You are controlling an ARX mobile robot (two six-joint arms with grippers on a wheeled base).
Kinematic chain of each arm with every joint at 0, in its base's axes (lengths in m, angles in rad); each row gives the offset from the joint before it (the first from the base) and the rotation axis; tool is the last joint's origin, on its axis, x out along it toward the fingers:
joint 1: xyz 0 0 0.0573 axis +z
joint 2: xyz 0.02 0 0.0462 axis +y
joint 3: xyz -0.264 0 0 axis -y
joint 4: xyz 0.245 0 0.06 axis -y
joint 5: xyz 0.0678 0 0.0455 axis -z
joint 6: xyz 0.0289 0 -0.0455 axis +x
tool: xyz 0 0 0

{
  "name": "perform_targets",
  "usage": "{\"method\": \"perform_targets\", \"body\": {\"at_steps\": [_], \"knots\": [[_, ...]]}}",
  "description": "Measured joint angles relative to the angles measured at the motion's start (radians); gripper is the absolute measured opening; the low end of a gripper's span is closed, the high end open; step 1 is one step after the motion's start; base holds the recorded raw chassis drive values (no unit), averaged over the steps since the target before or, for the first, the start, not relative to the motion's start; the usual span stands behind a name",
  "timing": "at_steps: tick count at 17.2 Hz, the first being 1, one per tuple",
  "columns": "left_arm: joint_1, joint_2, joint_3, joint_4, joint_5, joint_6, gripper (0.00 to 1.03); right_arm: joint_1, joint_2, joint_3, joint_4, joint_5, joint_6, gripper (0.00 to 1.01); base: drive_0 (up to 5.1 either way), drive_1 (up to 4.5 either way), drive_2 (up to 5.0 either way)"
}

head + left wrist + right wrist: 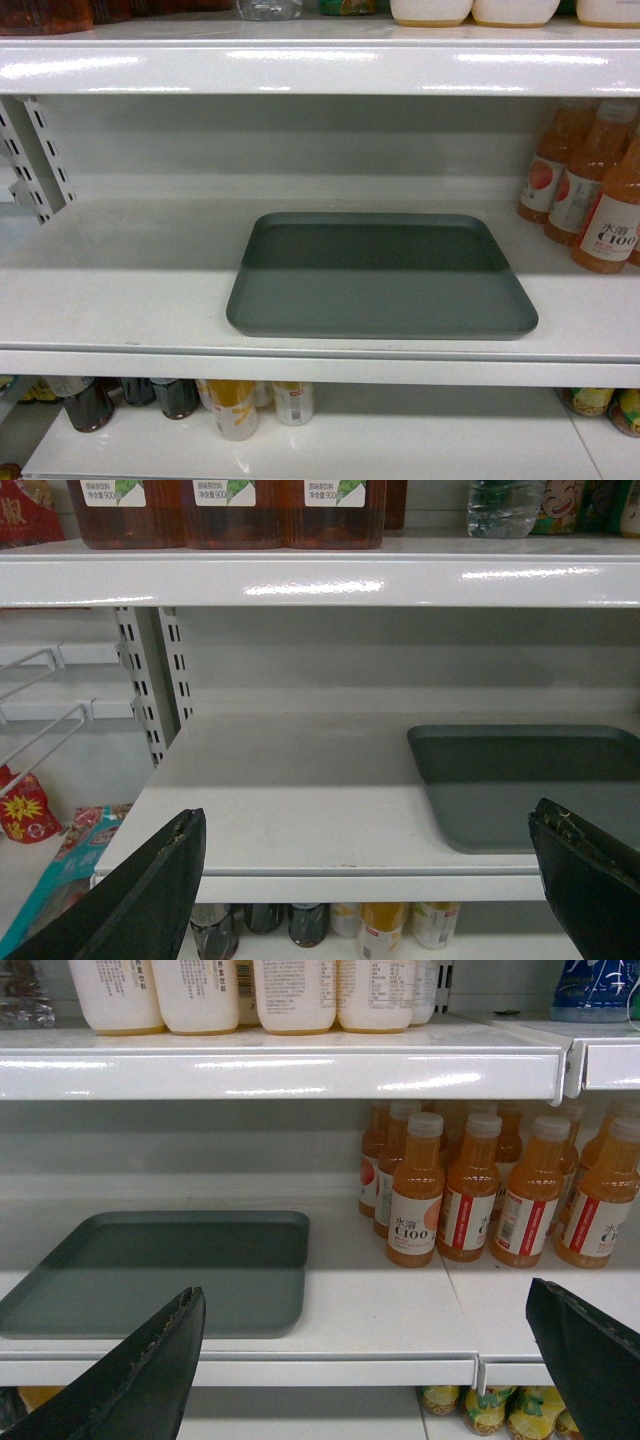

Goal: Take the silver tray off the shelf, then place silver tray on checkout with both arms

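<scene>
- The grey-green tray (pixel 380 280) lies flat on the shelf (pixel 120 290), near the shelf's front edge.
- A group of bottles (pixel 590 190) stands on the same shelf, to the right of the tray and apart from it.
- A perforated upright (pixel 35 150) is behind the tray, to its left.
- More bottles (pixel 230 405) stand on the board below the tray.

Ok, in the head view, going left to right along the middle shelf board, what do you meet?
Perforated white upright → bare stretch of shelf → grey-green tray → orange drink bottles.
</scene>
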Motion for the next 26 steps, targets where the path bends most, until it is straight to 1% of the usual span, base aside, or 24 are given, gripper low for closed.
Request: {"method": "perform_targets", "body": {"at_steps": [12, 13, 14, 15, 16, 17, 18, 19, 20, 21, 22, 23, 24, 25, 26], "knots": [[0.000, 0.000, 0.000, 0.000, 0.000, 0.000, 0.98, 0.000, 0.000, 0.000, 0.000, 0.000, 0.000, 0.98, 0.0, 0.00, 0.0], [-0.016, 0.016, 0.018, -0.071, -0.040, -0.012, 0.98, -0.039, 0.058, 0.046, -0.148, -0.106, -0.031, 0.98, 0.0, 0.00, 0.0], [-0.095, 0.146, 0.093, -0.225, -0.176, -0.056, 0.98, -0.073, 0.211, 0.088, -0.189, -0.198, -0.050, 0.98, 0.0, 0.00, 0.0], [-0.160, 0.299, 0.126, -0.203, -0.238, -0.093, 0.98, -0.077, 0.321, 0.097, -0.151, -0.248, -0.054, 0.98, 0.0, 0.00, 0.0], [-0.184, 0.416, 0.128, -0.148, -0.244, -0.115, 0.98, -0.056, 0.410, 0.098, -0.091, -0.259, -0.055, 0.98, 0.0, 0.00, 0.0], [-0.194, 0.539, 0.130, -0.060, -0.247, -0.114, 0.98, -0.042, 0.510, 0.106, -0.024, -0.262, -0.055, 0.98, 0.0, 0.00, 0.0], [-0.177, 0.700, 0.151, 0.051, -0.224, -0.127, 0.98, -0.011, 0.639, 0.115, 0.068, -0.241, -0.055, 0.98, 0.0, 0.00, 0.0], [-0.171, 0.848, 0.187, 0.154, -0.212, -0.134, 0.98, 0.010, 0.754, 0.129, 0.150, -0.232, -0.048, 0.98, 0.0, 0.00, 0.0], [-0.162, 1.009, 0.235, 0.253, -0.200, -0.133, 0.98, 0.031, 0.891, 0.159, 0.245, -0.232, -0.033, 0.98, 0.0, 0.00, 0.0], [-0.157, 1.134, 0.279, 0.319, -0.172, -0.134, 0.98, 0.049, 1.011, 0.193, 0.327, -0.234, -0.022, 0.98, 0.0, 0.00, 0.0], [-0.156, 1.248, 0.325, 0.369, -0.174, -0.132, 0.98, 0.061, 1.131, 0.230, 0.404, -0.238, -0.007, 0.98, 0.0, 0.00, 0.0], [-0.156, 1.369, 0.381, 0.404, -0.155, -0.132, 0.98, 0.070, 1.267, 0.280, 0.475, -0.239, 0.007, 0.98, 0.0, 0.00, 0.0], [-0.156, 1.463, 0.433, 0.417, -0.140, -0.133, 0.98, 0.072, 1.375, 0.331, 0.512, -0.240, 0.025, 0.98, 0.0, 0.00, 0.0], [-0.161, 1.547, 0.481, 0.431, -0.138, -0.130, 0.98, 0.072, 1.470, 0.381, 0.539, -0.235, 0.037, 0.98, 0.0, 0.00, 0.0], [-0.165, 1.607, 0.523, 0.432, -0.135, -0.129, 0.98, 0.072, 1.538, 0.426, 0.543, -0.237, 0.055, 0.98, 0.0, 0.00, 0.0]]}}
